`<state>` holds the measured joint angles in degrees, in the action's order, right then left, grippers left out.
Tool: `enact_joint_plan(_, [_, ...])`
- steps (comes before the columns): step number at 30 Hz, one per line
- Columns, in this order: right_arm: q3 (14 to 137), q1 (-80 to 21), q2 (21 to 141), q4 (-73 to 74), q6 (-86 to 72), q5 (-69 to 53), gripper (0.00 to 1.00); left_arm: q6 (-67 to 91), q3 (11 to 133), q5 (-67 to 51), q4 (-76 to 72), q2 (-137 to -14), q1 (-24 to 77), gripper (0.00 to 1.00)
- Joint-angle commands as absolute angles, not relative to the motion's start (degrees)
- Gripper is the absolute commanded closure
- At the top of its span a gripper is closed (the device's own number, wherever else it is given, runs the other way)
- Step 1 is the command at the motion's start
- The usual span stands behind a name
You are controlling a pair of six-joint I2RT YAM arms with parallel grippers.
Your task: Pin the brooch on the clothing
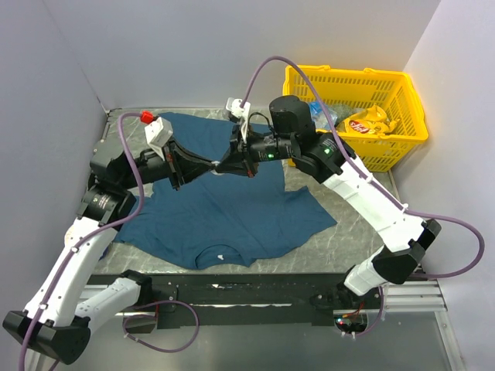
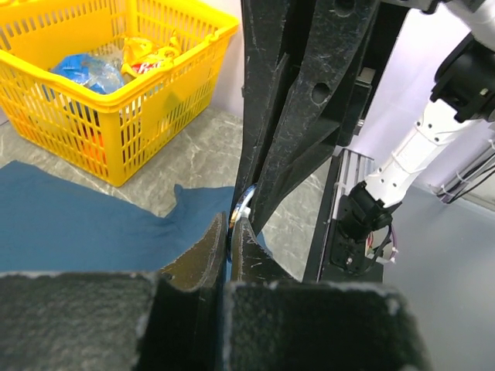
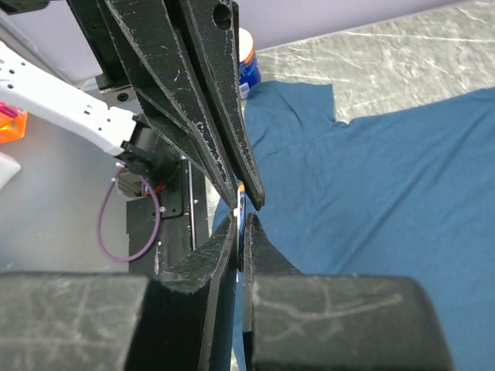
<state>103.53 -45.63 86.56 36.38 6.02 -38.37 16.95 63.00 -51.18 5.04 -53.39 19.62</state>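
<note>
The clothing, a dark teal T-shirt [image 1: 232, 216], lies flat on the grey table with its small white neck label [image 1: 222, 256] toward the near edge. Both grippers meet tip to tip above the shirt's upper middle. My left gripper [image 1: 217, 165] comes in from the left and my right gripper [image 1: 230, 161] from the right. The brooch [image 2: 242, 205] is a thin gold-edged disc with a trace of orange, seen edge-on [image 3: 242, 197]. It is pinched in my left gripper [image 2: 230, 226], and my right gripper [image 3: 242, 218] is also shut on its other end. It hangs above the shirt [image 3: 371, 201].
A yellow plastic basket [image 1: 379, 151] holding snack packets stands at the back right, beside the shirt's edge [image 2: 116, 124]. Grey walls close the left and back sides. A black rail [image 1: 255, 290] runs along the near edge.
</note>
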Motion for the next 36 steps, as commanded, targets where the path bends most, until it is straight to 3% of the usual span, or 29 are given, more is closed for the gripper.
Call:
enact_joint_plan(1, [105.8, -46.1, 88.1, 35.2, 7.5, -29.7, 0.99, 15.3, 67.6, -55.0, 9.2, -54.6, 20.4, 0.99])
enact_joint_plan(14, [105.6, -46.2, 88.6, 38.3, 10.3, -25.4, 0.99, 1.2, 77.4, -49.2, 29.7, -58.3, 20.4, 0.99])
enact_joint_plan(16, [105.1, -46.2, 88.3, 38.3, 11.1, -25.3, 0.93, 0.7, 78.0, -47.4, 31.2, -58.3, 20.4, 0.99])
enact_joint_plan(26, [103.0, -46.2, 86.7, 38.0, 12.6, -24.4, 0.45, -4.5, 81.3, -43.9, 36.6, -58.8, 20.4, 0.99])
enact_joint_plan(32, [101.0, -46.3, 85.2, 36.1, 12.8, -24.0, 0.31, -4.2, 80.9, -43.9, 36.4, -58.8, 20.4, 0.99])
enact_joint_plan(36, [100.2, -46.3, 84.3, 35.2, 12.7, -25.2, 0.29, -4.6, 80.9, -43.3, 36.7, -59.0, 20.4, 0.99])
